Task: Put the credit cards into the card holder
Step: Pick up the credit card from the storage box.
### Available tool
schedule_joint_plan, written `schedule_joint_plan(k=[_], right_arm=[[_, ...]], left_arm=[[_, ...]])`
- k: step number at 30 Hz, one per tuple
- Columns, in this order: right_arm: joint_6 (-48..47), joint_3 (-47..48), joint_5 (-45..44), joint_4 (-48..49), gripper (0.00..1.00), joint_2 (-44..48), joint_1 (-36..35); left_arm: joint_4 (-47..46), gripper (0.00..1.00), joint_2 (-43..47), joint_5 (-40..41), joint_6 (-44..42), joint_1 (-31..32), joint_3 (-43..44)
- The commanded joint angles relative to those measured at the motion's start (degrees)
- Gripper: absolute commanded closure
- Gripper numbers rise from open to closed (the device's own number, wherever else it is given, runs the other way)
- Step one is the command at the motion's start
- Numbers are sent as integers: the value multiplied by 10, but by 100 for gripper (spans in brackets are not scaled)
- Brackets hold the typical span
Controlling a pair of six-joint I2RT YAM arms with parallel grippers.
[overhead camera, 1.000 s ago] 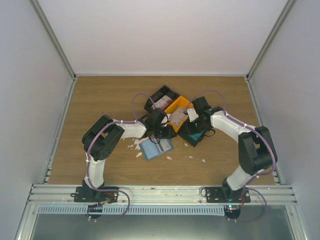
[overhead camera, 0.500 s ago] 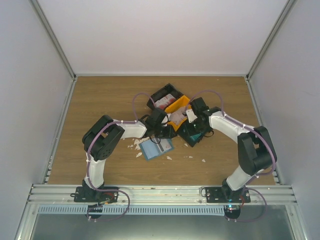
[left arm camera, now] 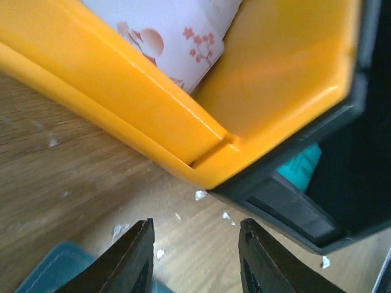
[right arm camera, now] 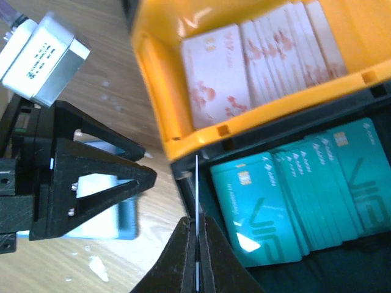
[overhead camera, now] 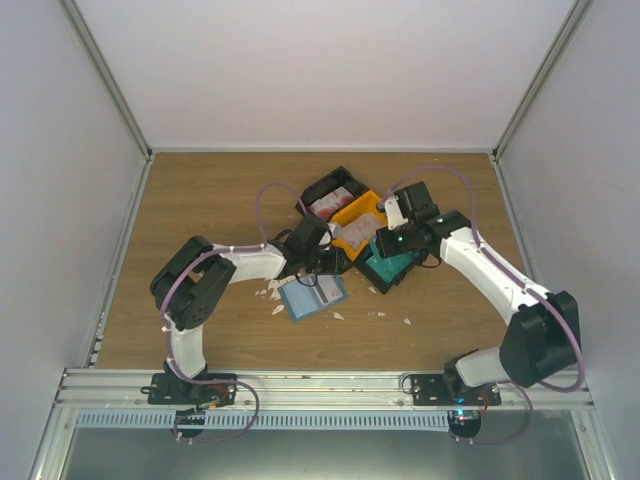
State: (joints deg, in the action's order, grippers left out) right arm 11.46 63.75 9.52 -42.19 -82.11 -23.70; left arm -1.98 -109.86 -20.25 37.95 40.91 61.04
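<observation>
Credit cards [right arm camera: 287,201] — teal, red-blotched white stacks; 1 card [right arm camera: 197,189] edge-on in clamped right fingers [right arm camera: 182,256] — left fingers [left arm camera: 131,262] apart

L gripper [left arm camera: 195,247] at btm edge, fingers apart, nothing btwn. Beyond: orange bin [left arm camera: 153,116] w/ white card [left arm camera: 177,36], red blossoms. At right, black tray [left arm camera: 287,207], teal card [left arm camera: 299,168] peeking. Scraps [left arm camera: 200,195] on table [left arm camera: 61,165]; holder [left arm camera: 55,268] corner btm left.
</observation>
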Motion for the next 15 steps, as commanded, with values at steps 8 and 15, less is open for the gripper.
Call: schedule_joint_plan(k=[8, 15], right_arm=[[97, -58, 285, 213, 99, 37, -3], [209, -102, 466, 387, 100, 30, -3]], left_arm=[[-54, 38, 271, 85, 5, -17, -160], [-83, 26, 422, -18, 13, -46, -248]])
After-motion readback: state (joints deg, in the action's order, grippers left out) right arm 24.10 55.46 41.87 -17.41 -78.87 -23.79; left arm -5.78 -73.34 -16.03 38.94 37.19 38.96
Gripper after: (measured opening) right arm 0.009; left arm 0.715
